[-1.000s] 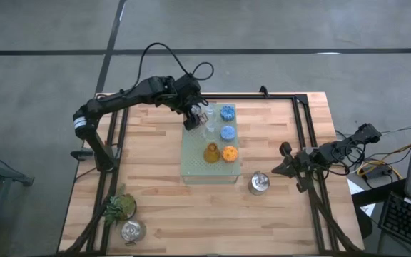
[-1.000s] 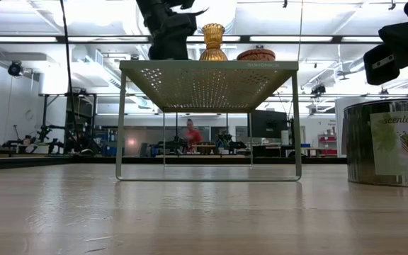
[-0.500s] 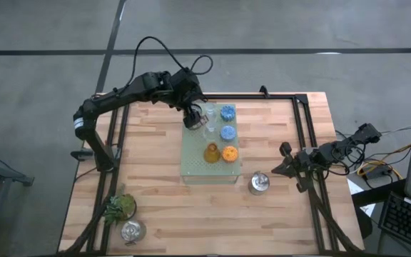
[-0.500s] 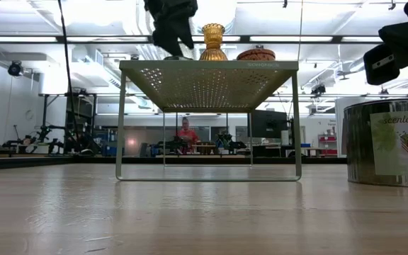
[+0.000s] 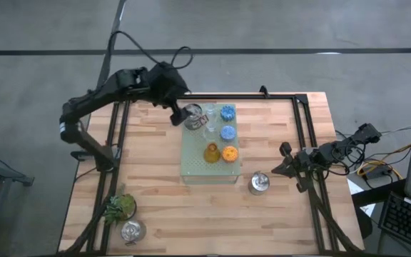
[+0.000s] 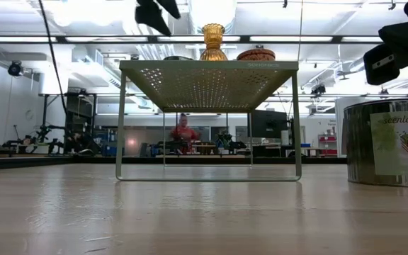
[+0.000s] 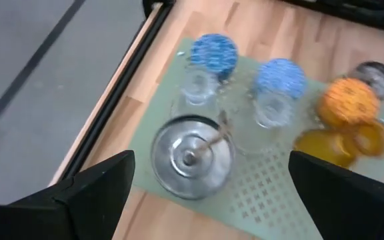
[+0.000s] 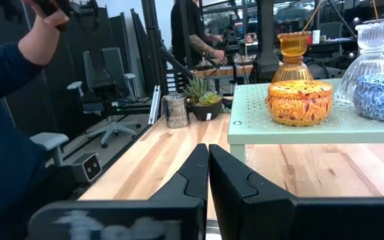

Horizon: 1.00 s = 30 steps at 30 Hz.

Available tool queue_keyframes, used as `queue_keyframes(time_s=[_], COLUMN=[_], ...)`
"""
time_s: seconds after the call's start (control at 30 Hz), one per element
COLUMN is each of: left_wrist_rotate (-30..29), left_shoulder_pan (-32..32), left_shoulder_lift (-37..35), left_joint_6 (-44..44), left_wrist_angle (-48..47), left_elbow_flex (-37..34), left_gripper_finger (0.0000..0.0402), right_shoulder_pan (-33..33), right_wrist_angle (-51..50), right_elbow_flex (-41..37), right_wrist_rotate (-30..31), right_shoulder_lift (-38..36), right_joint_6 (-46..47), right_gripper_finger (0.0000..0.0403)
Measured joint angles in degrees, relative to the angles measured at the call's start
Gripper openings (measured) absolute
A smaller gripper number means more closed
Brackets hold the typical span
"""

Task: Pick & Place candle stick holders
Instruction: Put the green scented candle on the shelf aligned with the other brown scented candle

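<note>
A pale green perforated board (image 5: 195,168) stands on legs at the table's middle. On it stand a silver holder (image 5: 193,115) at the far left corner, two clear glass holders (image 5: 209,129), two blue holders (image 5: 227,112), an amber holder (image 5: 211,152) and an orange holder (image 5: 230,153). A second silver holder (image 5: 259,183) stands on the table right of the board. A third (image 5: 132,230) stands at the near left. My left gripper (image 5: 177,112) is open and empty, above and left of the silver holder (image 7: 192,157). My right gripper (image 5: 285,161) is shut and empty at the table's right.
A potted green succulent stands by the near-left silver holder. Black rails (image 5: 302,135) run along the table's sides. In the right wrist view a person's dark sleeve (image 8: 5,113) shows beyond the table. People show in the room behind the table (image 6: 184,133).
My left gripper has risen from the board's far left corner and drawn back toward the table's left edge. The silver holder that it covered now stands free on the board.
</note>
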Motion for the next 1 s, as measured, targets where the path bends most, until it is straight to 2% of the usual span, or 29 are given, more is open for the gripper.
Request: queue_keyframes(time_s=[0.17,0.37,0.6,0.73,0.87,1.0], left_wrist_rotate=[-0.01,0.48,5.11,6.86,6.11,4.77], left_shoulder_pan=[-3.03,-9.77,-16.37,-18.77,-19.78,-19.76], left_shoulder_lift=[-8.3,-22.74,-37.95,-43.21,-48.05,-52.73], left_joint_6=[2.38,4.63,-7.12,-7.63,-5.87,-5.85], left_wrist_angle=[5.71,20.55,35.68,43.34,48.8,51.38], left_elbow_flex=[-7.62,-24.87,-47.86,-58.16,-65.7,-71.21], left_gripper_finger=[0.0399,0.0399,0.0399,0.0395,0.0363,0.0303], right_shoulder_pan=[0.0,-0.01,0.0,0.0,-0.02,0.0], right_wrist_angle=[-0.02,-0.01,0.01,0.01,0.0,0.01], right_elbow_flex=[0.0,0.0,0.0,0.0,0.0,0.01], right_wrist_rotate=[0.02,0.02,0.0,0.0,0.02,0.01], right_shoulder_lift=[0.0,-0.01,-0.02,0.0,-0.01,0.0], right_joint_6=[0.0,0.0,0.0,0.0,0.0,-0.01], right_gripper_finger=[0.0009,0.0009,0.0009,0.0009,0.0009,0.0009])
